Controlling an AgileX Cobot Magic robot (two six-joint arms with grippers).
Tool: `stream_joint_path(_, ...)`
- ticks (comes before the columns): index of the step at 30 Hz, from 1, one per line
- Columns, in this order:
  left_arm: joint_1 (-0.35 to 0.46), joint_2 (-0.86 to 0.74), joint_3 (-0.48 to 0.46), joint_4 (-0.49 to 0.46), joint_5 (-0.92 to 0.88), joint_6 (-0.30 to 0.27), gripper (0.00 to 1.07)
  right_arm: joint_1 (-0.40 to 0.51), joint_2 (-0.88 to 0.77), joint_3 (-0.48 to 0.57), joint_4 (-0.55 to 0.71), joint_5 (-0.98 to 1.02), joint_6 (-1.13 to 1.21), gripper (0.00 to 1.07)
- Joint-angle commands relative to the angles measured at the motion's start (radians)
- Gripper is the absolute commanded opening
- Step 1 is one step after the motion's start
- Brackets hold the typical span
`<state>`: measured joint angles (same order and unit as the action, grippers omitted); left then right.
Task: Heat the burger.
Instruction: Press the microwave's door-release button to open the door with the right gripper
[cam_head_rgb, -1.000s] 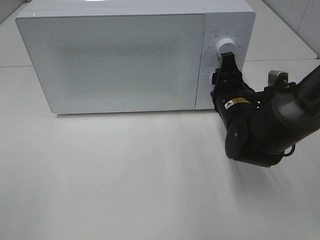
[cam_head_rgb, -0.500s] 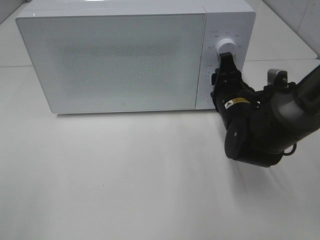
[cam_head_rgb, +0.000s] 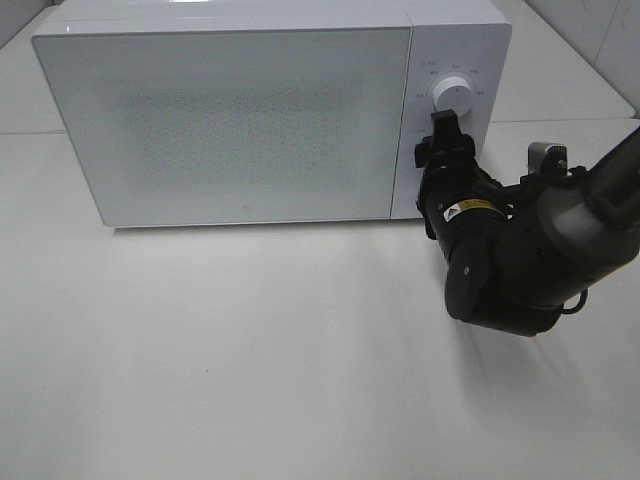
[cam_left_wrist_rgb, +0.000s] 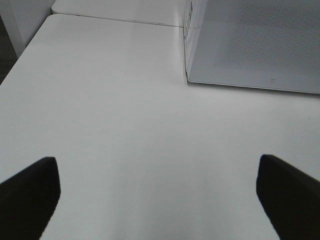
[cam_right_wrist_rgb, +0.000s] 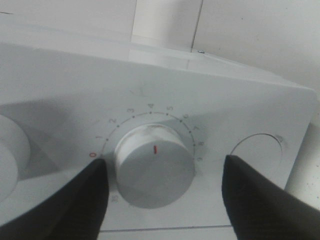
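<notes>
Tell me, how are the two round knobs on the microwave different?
The top knob sits free, with nothing around it; the bottom knob has the jaws of the right gripper open on either side, not squeezing it. The bottom knob shows a red line and numbers round it; the top knob's marks are too small to read. Both are white, round and on the control panel of the microwave.

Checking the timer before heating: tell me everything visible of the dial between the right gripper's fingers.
The dial is a round white knob, smooth and plastic-looking, standing out from the microwave's white control panel. A short red line on its face points toward the 4 and 5 of a dotted number scale starting at a red 0. The open right gripper straddles it; the dark fingers flank it without clear contact.
</notes>
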<state>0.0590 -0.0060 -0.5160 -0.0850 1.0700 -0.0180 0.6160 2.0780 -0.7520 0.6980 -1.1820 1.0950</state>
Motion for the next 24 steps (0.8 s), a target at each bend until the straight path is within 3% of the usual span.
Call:
stream_joint_path(1, 0.006, -0.016, 0.002, 0.002, -0.001, -0.006, 1.00, -0.012, -0.010, -0.018, -0.035, -0.252, -0.023, 0.67)
stream_joint_path(8, 0.006, -0.016, 0.002, 0.002, -0.001, -0.006, 1.00, -0.010, -0.055, 0.044, -0.092, -0.252, -0.023, 0.67)
stream_joint_path(10, 0.006, -0.016, 0.002, 0.002, -0.001, -0.006, 1.00, -0.010, -0.093, 0.071, -0.189, -0.250, -0.023, 0.67)
stream_joint_path(13, 0.006, -0.016, 0.002, 0.002, -0.001, -0.006, 1.00, -0.010, -0.127, 0.104, -0.221, -0.245, -0.026, 0.67)
stream_joint_path(24, 0.006, -0.016, 0.002, 0.002, -0.001, -0.006, 1.00, -0.010, -0.271, 0.238, -0.254, -0.120, -0.054, 0.67)
